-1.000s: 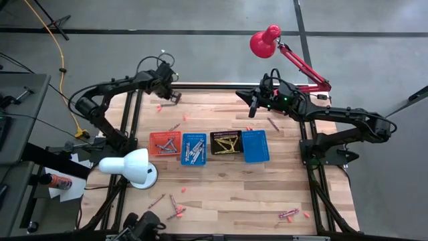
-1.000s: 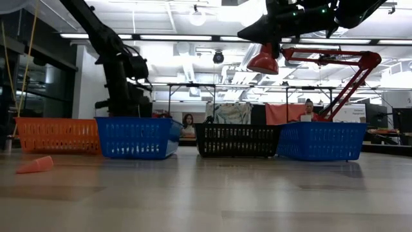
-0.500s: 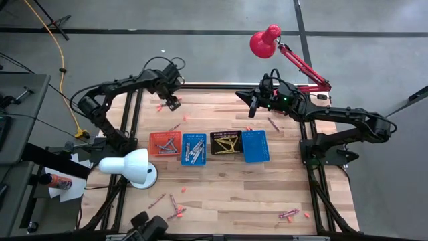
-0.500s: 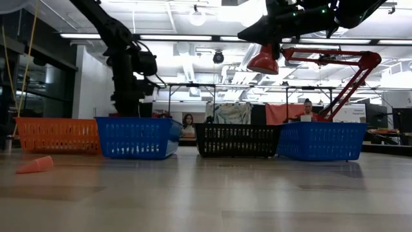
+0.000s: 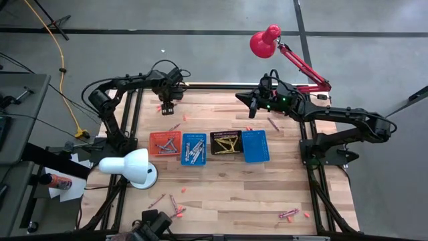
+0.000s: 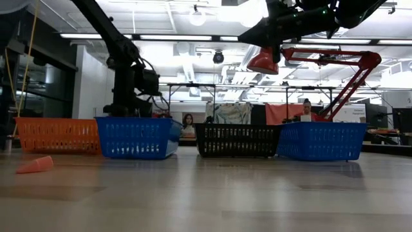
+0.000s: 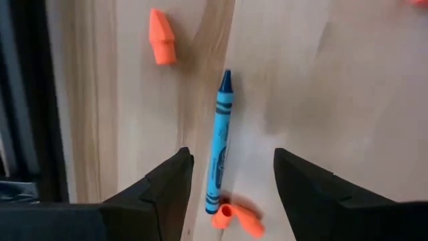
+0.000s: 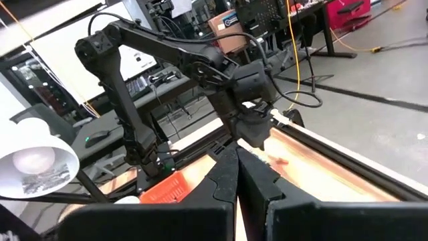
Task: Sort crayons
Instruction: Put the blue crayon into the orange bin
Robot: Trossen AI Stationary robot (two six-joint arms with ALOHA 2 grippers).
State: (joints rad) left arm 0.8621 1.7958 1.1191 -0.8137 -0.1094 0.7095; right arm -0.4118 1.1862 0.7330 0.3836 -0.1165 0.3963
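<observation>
- Here, the left claw (image 7: 231, 184) is seen over the far left part of the desk (image 5: 221, 184), near its far edge, with its fingers spread wide and nothing held between them.
- A blue crayon (image 7: 219, 142) is seen lying flat on the wood, its lower end reaching into the gap between the open fingers without touching either of them.
- A short orange piece (image 7: 160, 45) is seen beyond the blue crayon's tip and to one side, apart from it; another orange piece (image 7: 238, 217) lies at the crayon's blunt end, touching or nearly touching it.
- The right claw (image 5: 251, 105) is held above the far edge of the desk, right of the middle, with its fingers pressed together and nothing gripped.
- Four baskets are lined up across the middle of the desk: an orange basket (image 5: 164, 143), a blue basket (image 5: 194, 148), a black basket (image 5: 227, 142) and a second blue basket (image 5: 255, 146).
- Crayons are seen inside the first three; the fourth is empty.
- Loose crayons (image 5: 172, 202) are scattered near the front edge of the desk on the left, and more (image 5: 289, 213) toward the front right corner.
- A single crayon (image 5: 273, 124) lies near the far right part of the desk, beside the right arm.
- A white lamp (image 5: 130, 167) stands at the left edge, and a red lamp (image 5: 265, 40) reaches over the far right corner.
</observation>
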